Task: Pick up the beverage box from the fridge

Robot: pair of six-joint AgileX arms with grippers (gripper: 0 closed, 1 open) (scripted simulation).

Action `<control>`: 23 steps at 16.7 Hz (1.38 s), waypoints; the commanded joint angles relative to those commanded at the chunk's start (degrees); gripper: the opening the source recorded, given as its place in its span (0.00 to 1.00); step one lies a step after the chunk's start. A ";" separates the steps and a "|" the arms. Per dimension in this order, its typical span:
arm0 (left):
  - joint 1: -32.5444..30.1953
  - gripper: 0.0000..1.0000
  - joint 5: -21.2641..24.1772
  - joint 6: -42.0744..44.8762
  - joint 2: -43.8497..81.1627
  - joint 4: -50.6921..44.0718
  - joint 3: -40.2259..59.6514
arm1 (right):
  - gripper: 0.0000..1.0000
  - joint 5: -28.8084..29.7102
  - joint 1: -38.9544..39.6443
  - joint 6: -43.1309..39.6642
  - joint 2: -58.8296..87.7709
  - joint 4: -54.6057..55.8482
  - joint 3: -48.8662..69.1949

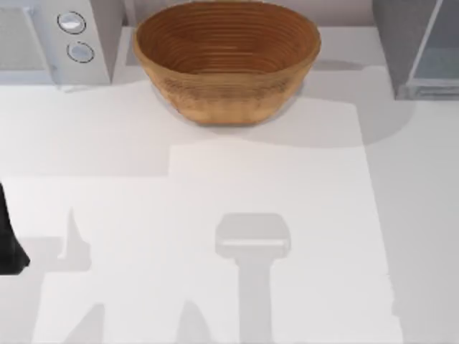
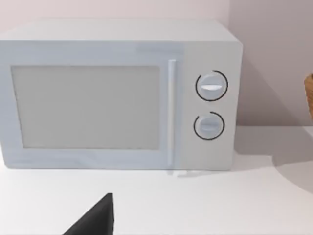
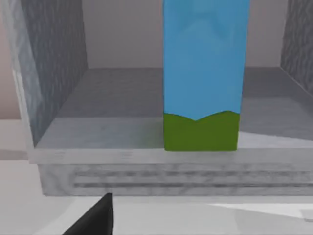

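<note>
The beverage box (image 3: 201, 73) stands upright on the floor of the fridge (image 3: 98, 134), blue-sided with a green strip at its base; its top is cut off by the picture. The fridge's front is open in the right wrist view. My right gripper (image 3: 93, 220) shows as a dark tip low in front of the fridge's sill, apart from the box. In the top view the fridge (image 1: 419, 50) stands at the table's far right corner. A dark part of my left gripper (image 1: 11, 244) sits parked at the table's left edge, facing the white appliance.
A white appliance with two round knobs (image 1: 61, 36) (image 2: 117, 93) stands at the far left. A large brown woven bowl (image 1: 226, 61) sits at the far middle, between it and the fridge. The white table (image 1: 229, 215) stretches bare across the middle and front.
</note>
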 joint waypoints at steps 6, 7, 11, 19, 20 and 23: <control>0.00 1.00 0.00 0.00 0.00 0.00 0.00 | 1.00 -2.01 -2.06 0.01 6.42 6.46 1.03; 0.00 1.00 0.00 0.00 0.00 0.00 0.00 | 1.00 -2.01 -2.06 0.01 6.42 6.46 1.03; 0.00 1.00 0.00 0.00 0.00 0.00 0.00 | 1.00 -1.59 -1.46 -0.01 6.84 5.95 1.65; 0.00 1.00 0.00 0.00 0.00 0.00 0.00 | 1.00 7.52 6.94 -0.14 18.11 -6.56 26.63; 0.00 1.00 0.00 0.00 0.00 0.00 0.00 | 1.00 8.94 8.29 -0.18 19.72 -8.71 30.57; 0.00 1.00 0.00 0.00 0.00 0.00 0.00 | 1.00 12.55 11.71 -0.31 23.25 -14.19 38.84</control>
